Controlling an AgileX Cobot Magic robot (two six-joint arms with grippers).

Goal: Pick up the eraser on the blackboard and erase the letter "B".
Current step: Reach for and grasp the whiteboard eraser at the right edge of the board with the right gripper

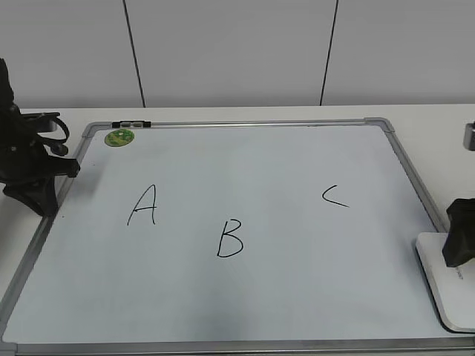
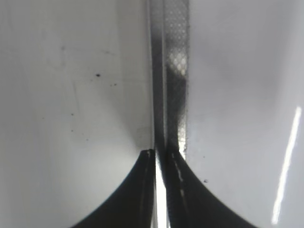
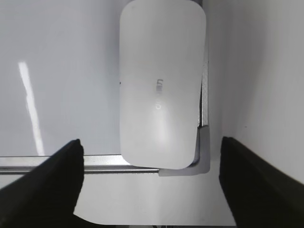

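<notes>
The blackboard [image 1: 282, 170] is a white board in a silver frame, lying flat, with black letters "A" [image 1: 143, 205], "B" [image 1: 229, 239] and "C" [image 1: 335, 196]. The white eraser [image 1: 444, 285] lies on the board's near right corner, over the frame. In the right wrist view the eraser [image 3: 161, 80] lies lengthwise ahead, over the grey corner piece [image 3: 203, 159]. My right gripper [image 1: 460, 243] hovers over the eraser; its jaws [image 3: 151, 142] are open wide and empty. My left gripper [image 1: 41, 182] rests at the board's left edge, jaws [image 2: 161, 154] shut on nothing, over the frame [image 2: 171, 71].
A small round green magnet [image 1: 119, 137] and a marker [image 1: 130, 124] sit at the board's far left corner. A white table [image 1: 438, 119] surrounds the board, with a white panelled wall behind. A grey object [image 1: 469, 136] shows at the right edge.
</notes>
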